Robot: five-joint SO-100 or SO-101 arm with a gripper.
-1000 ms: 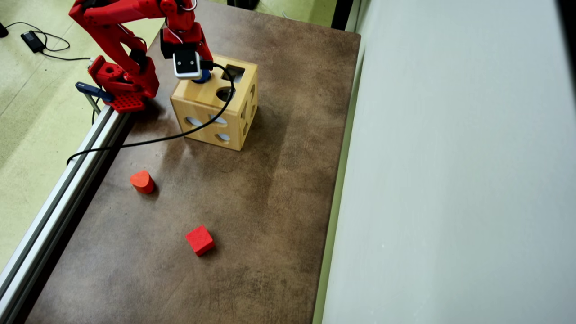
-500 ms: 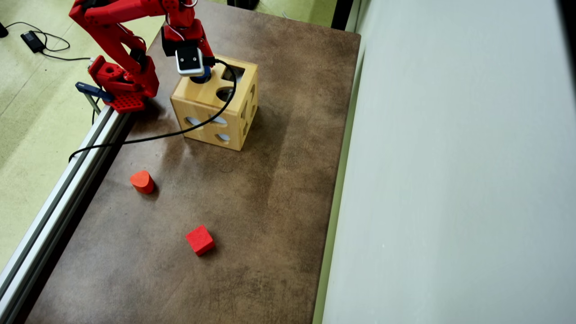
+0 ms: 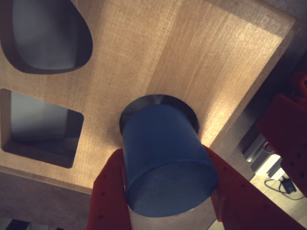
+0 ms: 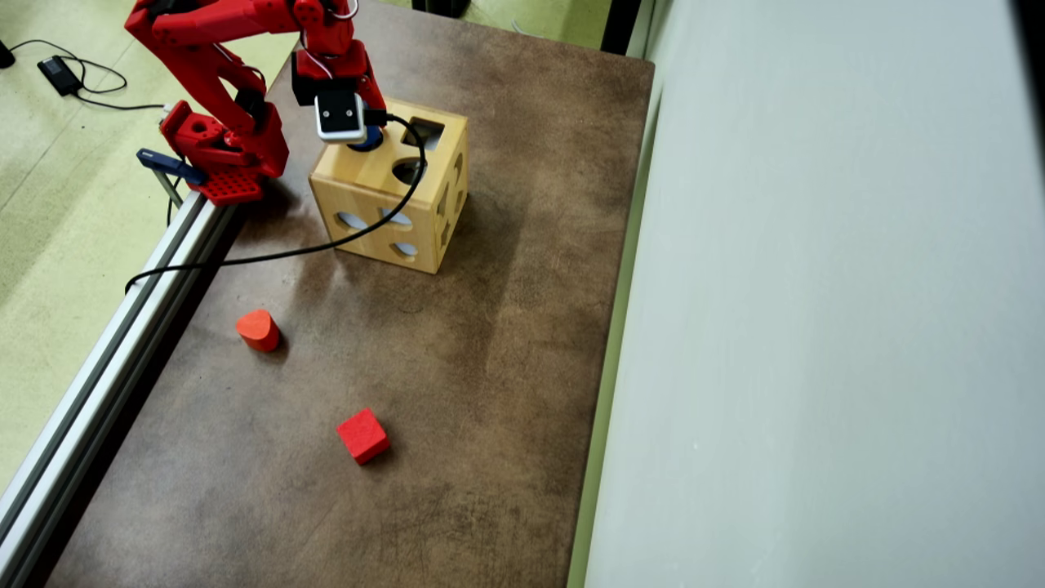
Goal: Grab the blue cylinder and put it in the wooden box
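Observation:
In the wrist view the blue cylinder [image 3: 165,160] sits between my red fingers [image 3: 111,194], its far end at the round hole in the top face of the wooden box [image 3: 211,57]. My gripper [image 3: 168,201] is shut on the cylinder. The box top also has a rounded cut-out and a square cut-out at the left. In the overhead view my gripper [image 4: 359,135] hangs over the box [image 4: 392,208], near its back left corner; only a sliver of the blue cylinder [image 4: 369,140] shows under the white wrist camera.
A red-orange rounded block [image 4: 258,329] and a red cube [image 4: 362,435] lie on the brown table [image 4: 490,367] in front of the box. An aluminium rail [image 4: 122,327] runs along the table's left edge. A pale wall [image 4: 816,286] bounds the right side. A black cable drapes over the box.

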